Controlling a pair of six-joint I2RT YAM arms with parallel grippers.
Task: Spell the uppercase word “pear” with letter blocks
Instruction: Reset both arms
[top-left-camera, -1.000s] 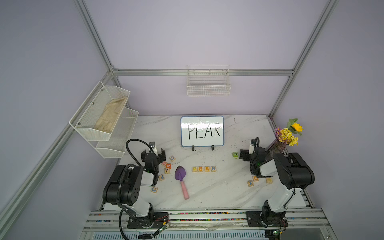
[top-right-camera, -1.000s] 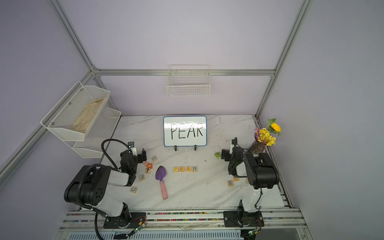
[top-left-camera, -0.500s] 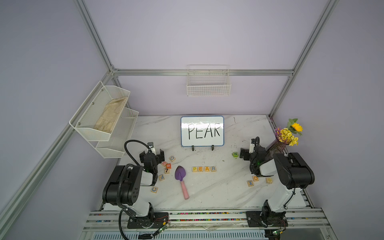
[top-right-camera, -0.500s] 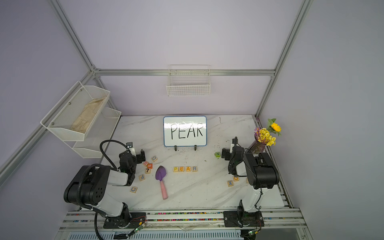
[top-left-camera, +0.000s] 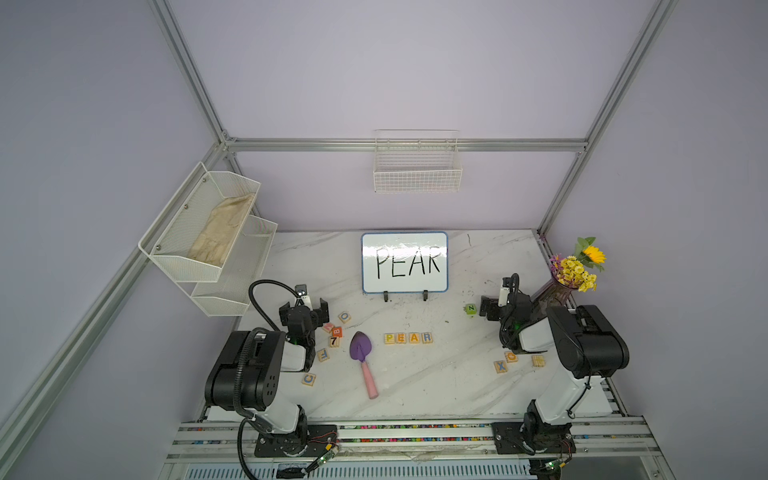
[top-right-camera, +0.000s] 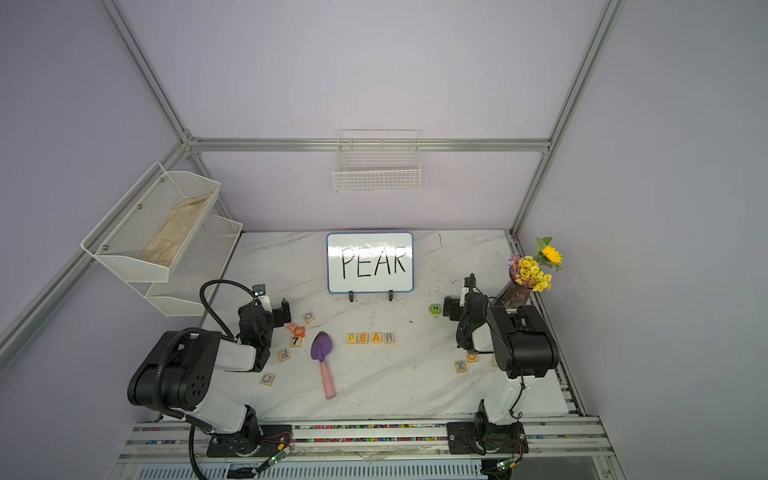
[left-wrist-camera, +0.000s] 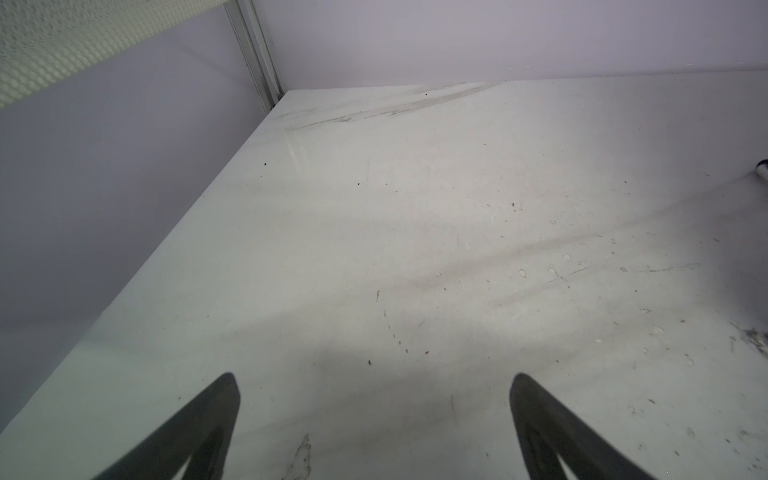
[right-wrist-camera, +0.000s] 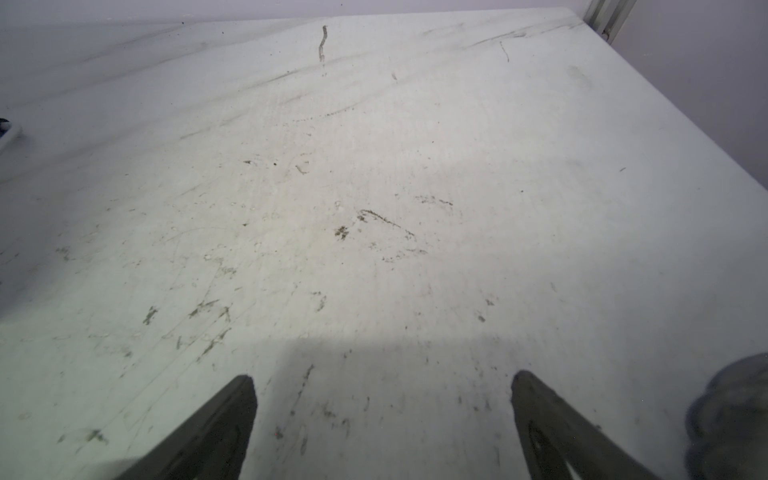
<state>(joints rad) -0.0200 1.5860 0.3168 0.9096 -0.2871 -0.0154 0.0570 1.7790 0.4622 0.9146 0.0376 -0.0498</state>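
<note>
Pale wooden letter blocks (top-left-camera: 408, 338) stand side by side mid-surface (top-left-camera: 436, 374) and read PEAR. The row's long axis runs parallel to the front edge. The left pincer (top-left-camera: 304, 311) and right pincer (top-left-camera: 491, 309) flank the row slightly toward the back edge, both spread and empty. Neither is clearly nearer.

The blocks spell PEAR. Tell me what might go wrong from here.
The green N cube lies close beside the right gripper, whose jaws stand open; a move could knock it away.
The left gripper, also open, sits next to loose blocks such as the solid orange B cube; a swing might scatter them into the row of four pale wooden letter blocks.
The purple scoop with a pink handle lies near the P end; nudged, it could shove the row crooked.
</note>
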